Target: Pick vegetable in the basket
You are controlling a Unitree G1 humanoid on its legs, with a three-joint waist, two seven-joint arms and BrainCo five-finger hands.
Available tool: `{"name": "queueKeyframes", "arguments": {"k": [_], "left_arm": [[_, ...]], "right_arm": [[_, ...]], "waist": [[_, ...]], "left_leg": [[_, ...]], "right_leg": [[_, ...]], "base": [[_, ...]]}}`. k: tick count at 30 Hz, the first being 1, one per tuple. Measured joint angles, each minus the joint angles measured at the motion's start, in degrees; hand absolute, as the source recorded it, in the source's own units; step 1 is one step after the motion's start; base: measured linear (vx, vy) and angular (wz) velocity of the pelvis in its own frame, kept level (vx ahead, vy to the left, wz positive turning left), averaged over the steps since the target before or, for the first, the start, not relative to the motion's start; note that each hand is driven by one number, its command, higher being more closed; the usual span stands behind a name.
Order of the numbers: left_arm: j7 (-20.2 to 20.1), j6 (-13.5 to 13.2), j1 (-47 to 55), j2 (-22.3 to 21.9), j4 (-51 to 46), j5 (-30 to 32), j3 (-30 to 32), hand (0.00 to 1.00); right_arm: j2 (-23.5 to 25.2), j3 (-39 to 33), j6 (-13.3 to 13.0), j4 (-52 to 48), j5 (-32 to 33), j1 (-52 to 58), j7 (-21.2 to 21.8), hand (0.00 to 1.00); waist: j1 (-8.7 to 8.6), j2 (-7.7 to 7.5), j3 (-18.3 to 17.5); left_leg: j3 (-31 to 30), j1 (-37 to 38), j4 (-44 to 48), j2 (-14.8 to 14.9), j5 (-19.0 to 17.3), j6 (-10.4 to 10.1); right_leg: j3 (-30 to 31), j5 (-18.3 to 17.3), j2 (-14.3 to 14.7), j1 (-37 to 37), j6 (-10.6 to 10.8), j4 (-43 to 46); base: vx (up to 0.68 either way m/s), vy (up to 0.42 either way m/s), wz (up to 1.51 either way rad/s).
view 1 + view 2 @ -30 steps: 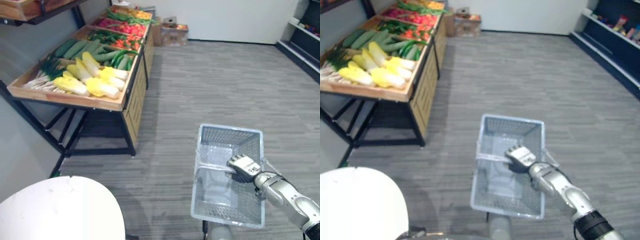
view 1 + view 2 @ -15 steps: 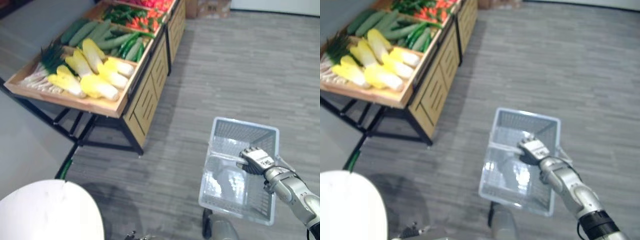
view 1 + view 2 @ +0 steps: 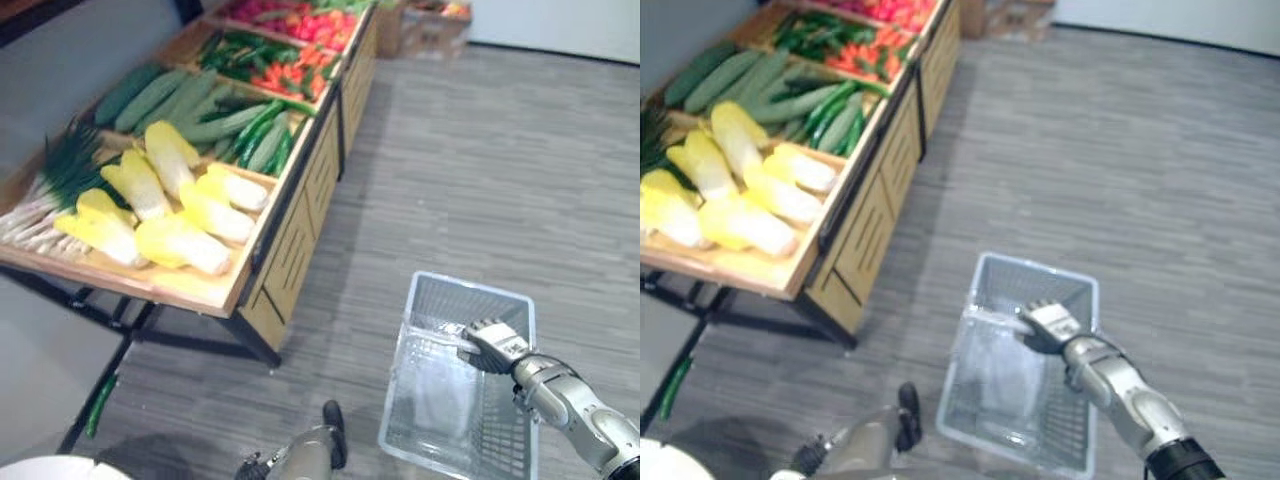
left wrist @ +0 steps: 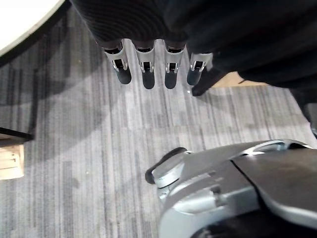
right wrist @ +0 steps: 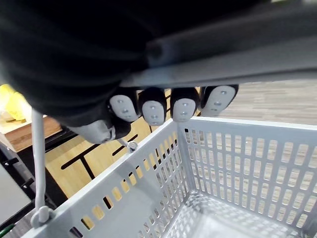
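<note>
Below the curled fingers of the right hand (image 3: pixel 492 343), which grip its handle, is the basket (image 3: pixel 470 287); vegetables (image 3: pixel 180 240) lie well beyond, on a stand (image 3: pixel 290 255). Left hand (image 4: pixel 143 64) fingers straight.

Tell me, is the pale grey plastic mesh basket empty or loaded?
Empty: the grey mesh basket has no vegetable on its visible floor.

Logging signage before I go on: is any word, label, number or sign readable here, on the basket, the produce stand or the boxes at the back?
On the basket: no text on its mesh walls or rim.
On the produce stand: no label or price sign visible.
On the cardboard boxes: any print is too blurred to read.
Nothing can be quoted.
</note>
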Motion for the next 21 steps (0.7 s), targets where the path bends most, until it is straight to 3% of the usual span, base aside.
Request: {"name": "queueKeyframes", "arguments": {"k": [3,4,6,7,8,10,11,12,14,15,17,18,21], "left_arm": [[0.6,0.3,0.2,-0.3,0.2,0.8,-0.1,0.0],[0.7,0.6,0.1,-0.5,1.3,1.0,-0.2,0.0],[0.7,0.9,1.0,-0.3,1.7,1.8,-0.5,0.0],[0.5,0.9,2.1,0.5,1.7,2.1,-0.9,0.0],[0.2,1.0,2.8,1.4,1.6,2.2,-1.4,0.0],[-0.2,1.4,3.0,2.2,1.7,2.2,-2.5,0.0],[-0.4,1.5,2.9,3.0,1.8,2.0,-3.0,0.0],[-0.4,1.6,2.8,2.9,1.9,1.7,-3.3,0.0],[-0.4,1.7,2.6,3.0,2.4,1.6,-3.5,0.0],[-0.3,2.1,2.0,3.2,2.3,1.5,-3.5,0.0],[-0.2,2.1,1.2,3.3,2.2,0.5,-3.4,0.0],[-0.2,2.0,0.3,3.3,2.1,-0.6,-3.3,0.0],[0.1,1.9,0.2,3.3,1.6,-0.7,-2.5,0.0]], "right_arm": [[0.2,1.0,-0.7,0.0,0.0,-1.2,0.0,1.0],[0.8,0.9,-0.5,0.1,-0.1,-1.1,0.0,1.0],[2.2,1.0,-0.4,0.2,-0.2,-0.1,0.0,1.0],[3.8,1.4,-0.4,0.5,-0.2,-0.1,0.0,1.0],[5.1,2.0,-0.1,1.4,-0.2,-0.1,0.0,1.0],[6.1,3.0,0.3,3.0,-0.2,0.2,0.1,1.0],[6.8,2.9,0.8,4.1,-0.3,0.1,0.1,1.0],[6.7,2.6,1.0,4.1,-0.5,0.1,0.1,1.0],[6.7,2.6,1.1,4.1,-1.7,0.3,0.1,1.0],[6.6,2.6,1.3,4.1,-2.1,0.8,0.2,1.0],[6.7,2.6,1.4,4.4,-2.1,1.0,0.2,1.0],[6.7,2.3,1.8,4.4,-2.0,0.9,0.2,1.0],[6.9,0.4,3.0,4.5,-2.0,0.6,0.4,1.0]], "waist": [[0.37,0.42,-0.2],[0.46,0.3,-0.5],[1.26,-0.31,-1.7],[1.12,-1.6,-2.2],[0.86,-3.07,-2.4],[0.52,-4.62,-2.3],[0.44,-5.18,-2.1],[0.05,-4.77,-1.7],[-0.65,-3.91,-1.3],[-0.68,-3.3,-1.3],[-0.8,-3.48,-1.3],[-0.77,-3.54,-1.3],[-0.26,-4.03,-1.6]], "left_leg": [[6.1,1.6,0.5,0.8,-2.7,0.1],[6.4,3.3,-1.8,0.2,-4.9,0.6],[7.0,6.7,-7.3,-2.0,-4.6,-0.3],[7.6,9.8,-11.3,-4.0,-4.4,-0.6],[7.1,12.6,-13.4,-6.0,-4.4,-0.6],[4.1,16.0,-14.3,-8.1,-4.9,0.3],[1.1,18.0,-14.0,-9.1,-5.5,1.2],[-2.0,20.6,-14.0,-9.3,-6.3,1.6],[-6.4,23.9,-14.2,-9.0,-6.9,2.5],[-10.1,25.7,-14.0,-8.5,-7.7,2.5],[-14.2,26.6,-13.4,-7.7,-8.3,1.6],[-18.9,26.5,-12.5,-6.7,-9.3,0.1],[-25.1,25.7,-10.7,-5.3,-11.2,-3.2]], "right_leg": [[0.1,3.3,0.0,1.4,1.3,1.3],[0.3,2.9,0.0,0.6,1.1,5.1],[1.4,2.9,-1.3,-5.5,1.1,18.2],[3.0,4.9,-3.4,-10.6,4.4,30.3],[6.3,10.1,-4.5,-14.5,10.2,39.8],[9.1,17.6,-4.4,-18.7,10.5,51.4],[9.0,13.9,-4.4,-22.6,8.1,60.6],[6.3,8.7,-4.6,-25.1,1.6,64.6],[2.8,2.4,-4.9,-27.4,-3.5,62.7],[1.5,-0.3,-4.9,-29.6,-4.5,54.2],[2.6,-0.4,-4.5,-30.6,-4.1,41.8],[6.9,0.7,-4.0,-31.4,-2.5,28.9],[12.6,2.9,-4.6,-32.2,-0.8,16.4]], "base": [[0.22,0.143,0.39],[0.18,0.149,0.19],[0.21,0.165,0.16],[0.26,0.131,0.34],[0.28,0.105,0.49],[0.28,0.052,0.77],[0.48,0.019,1.2],[0.41,0.003,1.21],[0.39,-0.047,1.3],[0.43,-0.097,1.46],[0.4,-0.179,1.55],[0.39,-0.235,1.58],[0.38,-0.308,1.34]]}}
